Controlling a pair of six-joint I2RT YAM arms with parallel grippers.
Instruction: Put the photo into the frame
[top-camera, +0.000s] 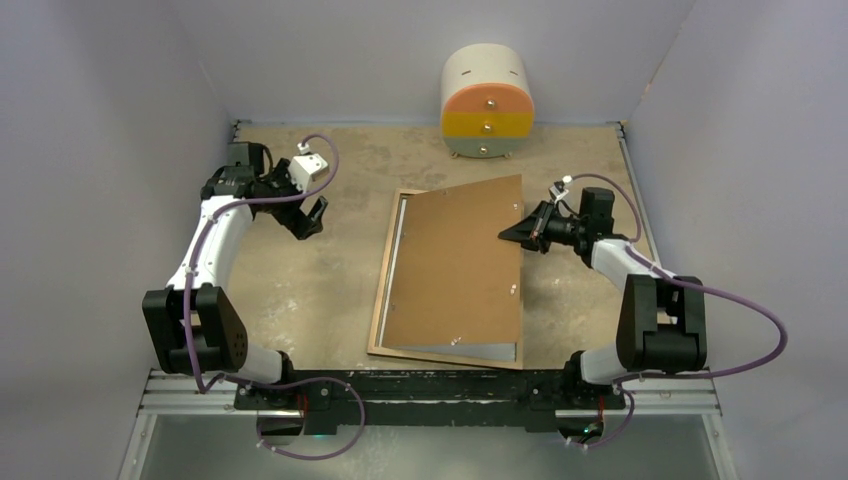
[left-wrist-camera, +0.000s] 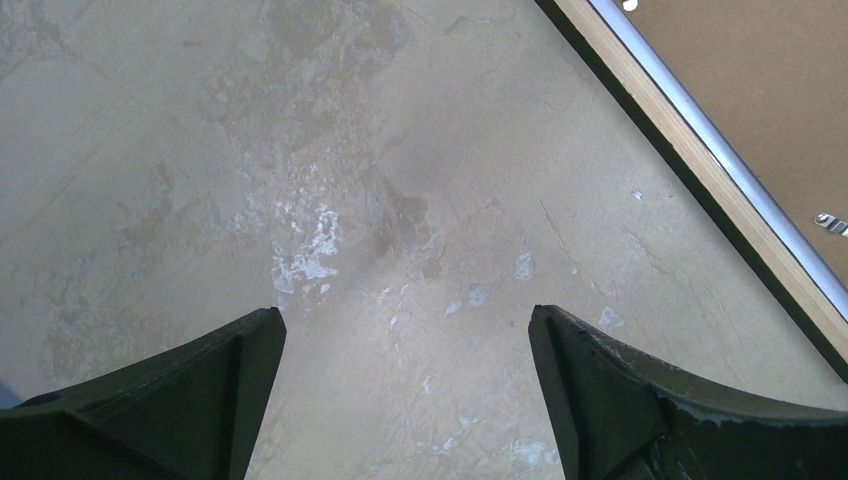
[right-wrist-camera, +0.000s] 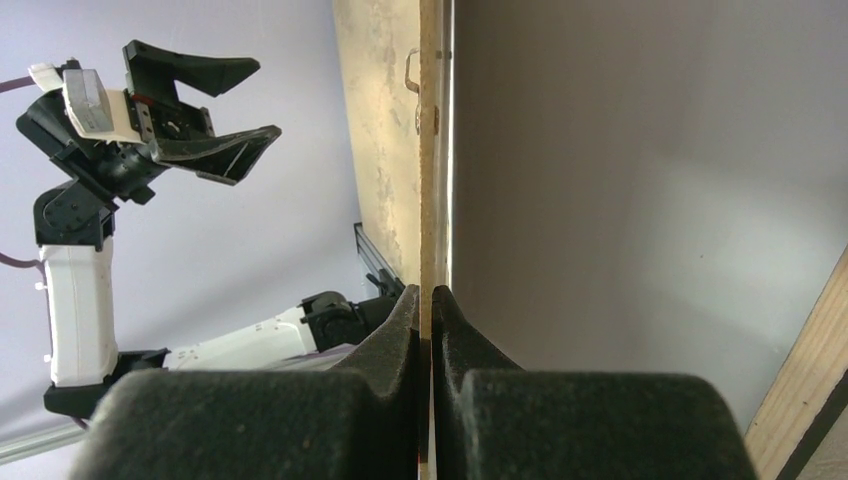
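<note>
The frame (top-camera: 386, 270) lies back up in the middle of the tabletop (top-camera: 300, 300), and a brown backing board (top-camera: 455, 265) is tilted over it, raised along its right edge. That edge is pinched by the clenched right tool (top-camera: 512, 232), while the left tool (top-camera: 312, 218) is held released, fingers spread wide, above bare tabletop to the left of the frame. A pale strip, seemingly the photo (top-camera: 460, 349), is seen inside the frame's near edge under the board.
</note>
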